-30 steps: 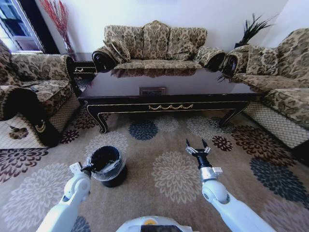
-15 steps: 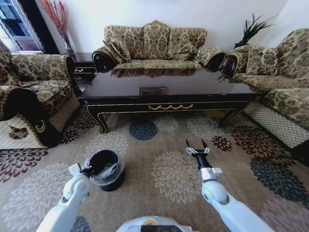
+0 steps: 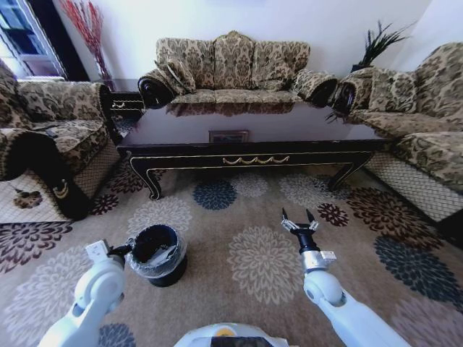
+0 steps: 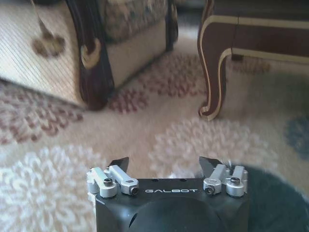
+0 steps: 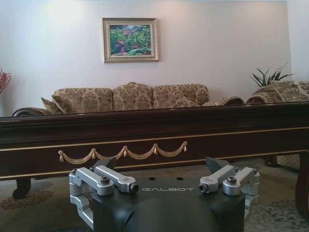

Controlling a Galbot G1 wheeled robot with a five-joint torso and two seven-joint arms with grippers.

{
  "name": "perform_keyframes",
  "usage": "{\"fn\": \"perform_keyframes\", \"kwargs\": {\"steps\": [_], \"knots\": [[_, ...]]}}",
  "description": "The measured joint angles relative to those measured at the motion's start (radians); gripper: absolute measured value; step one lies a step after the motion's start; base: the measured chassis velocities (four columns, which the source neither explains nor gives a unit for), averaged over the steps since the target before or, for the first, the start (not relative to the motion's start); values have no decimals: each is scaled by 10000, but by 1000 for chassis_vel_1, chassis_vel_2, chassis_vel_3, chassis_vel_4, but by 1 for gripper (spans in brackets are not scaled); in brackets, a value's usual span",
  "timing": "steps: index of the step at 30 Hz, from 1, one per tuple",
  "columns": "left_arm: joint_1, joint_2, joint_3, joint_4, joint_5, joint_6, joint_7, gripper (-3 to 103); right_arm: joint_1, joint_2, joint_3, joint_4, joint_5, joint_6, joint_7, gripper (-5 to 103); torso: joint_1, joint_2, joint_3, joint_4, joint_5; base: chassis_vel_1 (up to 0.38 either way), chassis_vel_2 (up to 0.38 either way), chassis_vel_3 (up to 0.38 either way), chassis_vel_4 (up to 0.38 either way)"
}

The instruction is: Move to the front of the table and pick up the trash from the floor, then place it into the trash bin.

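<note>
The black trash bin (image 3: 155, 254) with its clear liner stands on the patterned floor (image 3: 253, 278) in front of the dark table (image 3: 318, 157). My left gripper (image 3: 121, 250) hangs at the bin's left rim. In the left wrist view the left gripper (image 4: 164, 163) is open with nothing between its fingers, low over the carpet and facing a curved table leg (image 4: 212, 72). My right gripper (image 3: 298, 220) is open and empty above the carpet, right of the bin. From the right wrist view it (image 5: 161, 164) faces the table's gold-trimmed apron (image 5: 203, 137). The trash is out of view.
A sofa (image 3: 231, 69) stands behind the table, with armchairs to the left (image 3: 51, 137) and right (image 3: 427, 123). A small side table (image 3: 124, 101) is at the back left. The left armchair's dark front leg (image 4: 91, 72) is well beyond my left gripper.
The left arm has drawn back to the left and toward me. The bin has slid slightly left and nearer. The right gripper has edged a little to the right.
</note>
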Motion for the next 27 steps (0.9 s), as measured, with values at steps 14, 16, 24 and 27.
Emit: {"fn": "perform_keyframes", "kwargs": {"steps": [14,16,24,27], "knots": [[1404,-218,-321,-459,3690,-4553,4614,100,-341,179,1502,-190,-205,542,-745,100,1,0,1,-2,-2,0,0,0,0],[1783,-327,-145,-751,4065,-5026,5211,100,-442,197,1693,-112,-204,632,-870,100,0,1,0,0,0,0,0,0,0],[3067,-1406,267,-566,6383,-7255,6552,100,-694,512,1988,-24,-563,1159,-1675,100,0,0,0,0,2,0,0,0,0],[3746,-2324,214,369,7477,-8564,7262,100,-568,585,1991,-216,-627,1309,-1940,100,1,1,0,1,-5,0,0,0,0]]}}
